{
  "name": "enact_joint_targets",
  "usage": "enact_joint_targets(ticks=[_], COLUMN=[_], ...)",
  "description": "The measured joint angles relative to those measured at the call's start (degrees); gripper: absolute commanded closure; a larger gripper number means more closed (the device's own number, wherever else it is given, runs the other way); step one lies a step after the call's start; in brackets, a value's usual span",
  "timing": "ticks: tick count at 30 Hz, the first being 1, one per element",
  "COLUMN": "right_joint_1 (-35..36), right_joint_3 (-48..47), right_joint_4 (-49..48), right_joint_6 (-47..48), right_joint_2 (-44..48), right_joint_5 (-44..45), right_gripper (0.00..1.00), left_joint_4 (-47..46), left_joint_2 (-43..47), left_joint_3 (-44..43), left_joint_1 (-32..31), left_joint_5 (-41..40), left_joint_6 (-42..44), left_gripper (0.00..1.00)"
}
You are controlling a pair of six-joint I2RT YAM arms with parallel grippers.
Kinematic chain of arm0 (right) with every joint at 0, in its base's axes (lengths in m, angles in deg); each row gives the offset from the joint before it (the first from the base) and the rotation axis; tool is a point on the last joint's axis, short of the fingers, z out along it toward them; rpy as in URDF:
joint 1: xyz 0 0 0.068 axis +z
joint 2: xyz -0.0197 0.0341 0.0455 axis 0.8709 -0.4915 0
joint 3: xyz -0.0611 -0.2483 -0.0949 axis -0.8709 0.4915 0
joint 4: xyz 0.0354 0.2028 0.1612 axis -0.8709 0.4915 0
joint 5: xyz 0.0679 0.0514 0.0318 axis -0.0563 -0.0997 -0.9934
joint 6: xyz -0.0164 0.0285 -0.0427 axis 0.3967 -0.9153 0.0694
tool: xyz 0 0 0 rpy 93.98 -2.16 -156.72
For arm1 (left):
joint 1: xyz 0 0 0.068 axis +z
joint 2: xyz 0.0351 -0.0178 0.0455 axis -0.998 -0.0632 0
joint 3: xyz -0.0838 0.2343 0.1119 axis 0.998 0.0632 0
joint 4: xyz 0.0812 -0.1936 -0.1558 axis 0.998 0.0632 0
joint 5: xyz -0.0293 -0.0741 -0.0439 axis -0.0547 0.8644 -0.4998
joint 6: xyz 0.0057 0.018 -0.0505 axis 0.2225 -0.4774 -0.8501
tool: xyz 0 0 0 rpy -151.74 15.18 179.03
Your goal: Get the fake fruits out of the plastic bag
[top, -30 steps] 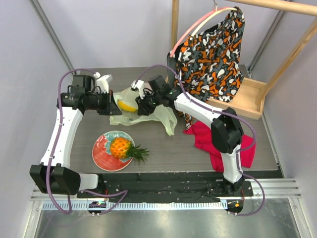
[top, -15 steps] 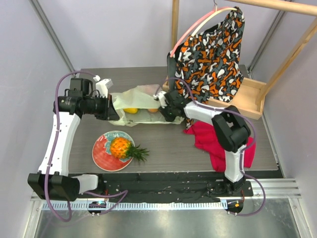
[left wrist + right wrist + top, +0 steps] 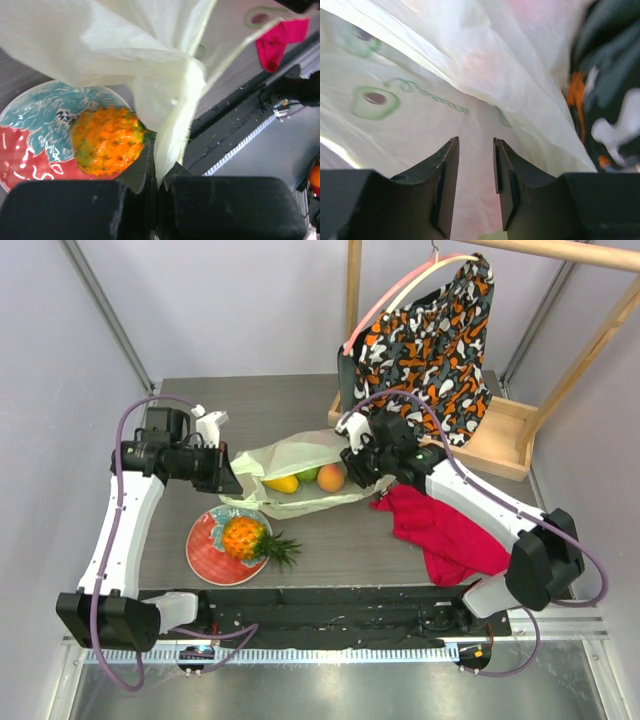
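Left pincer (image 3: pixel 157 172): jaws pressed together on a fold of the plastic bag (image 3: pixel 290 455), pinning its 9 o'clock end.
Plate (image 3: pixel 200 552): on the bench (image 3: pixel 300 400) at about 6 o'clock of that pincer; it carried the pineapple (image 3: pixel 243 537), already out of the bag.
Bag: lay between the two pincers, its long axis running roughly 9 to 3 o'clock in the top view.
Fruits in the bag: a yellow mango (image 3: pixel 283 483), a green fruit (image 3: pixel 308 475) and a peach (image 3: pixel 331 477) sat in a row along that axis. Whether they showed through the film or through the mouth could not be told.
Right pincer (image 3: pixel 476 165): jaws part way apart with nothing seen pinched. Bag film filled the view just ahead of the tips; contact could not be told.
Deciding relation: the peach lay just beside the right pincer at about its 9 o'clock. The left pincer was busy with the bag, so the right arm looked the nearer and freer one.
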Motion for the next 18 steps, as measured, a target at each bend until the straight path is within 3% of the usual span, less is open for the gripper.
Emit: enact_joint_targets(ticks=[6, 14, 17, 18], right_joint_1=[2.0, 10.0, 12.3, 12.7], right_joint_3=[-9.5, -15.3, -17.3, -18.1], right_joint_4=[1.6, 0.3, -0.7, -1.0], right_joint_6=[-0.1, 0.4, 0.1, 0.0], right_joint_2=[-8.6, -15.0, -19.3, -20.8], right_joint_5=[-9.6, -15.1, -13.7, -12.9], right_gripper=[0.64, 0.70, 0.66, 0.58], left_joint_4=[-4.9, -7.5, -7.1, -6.8], left_joint_2=[-4.4, -6.2, -5.8, -5.3], left_joint_3=[2.1, 2.3, 3.3, 4.1], left_joint_1=[0.0, 2.1, 3.0, 3.5], left_joint_5=[-6.6, -11.0, -11.5, -11.5], left_joint_6=[-6.4, -14.2, -14.8, -15.0], left_gripper=[1.00, 1.00, 1.00, 1.00])
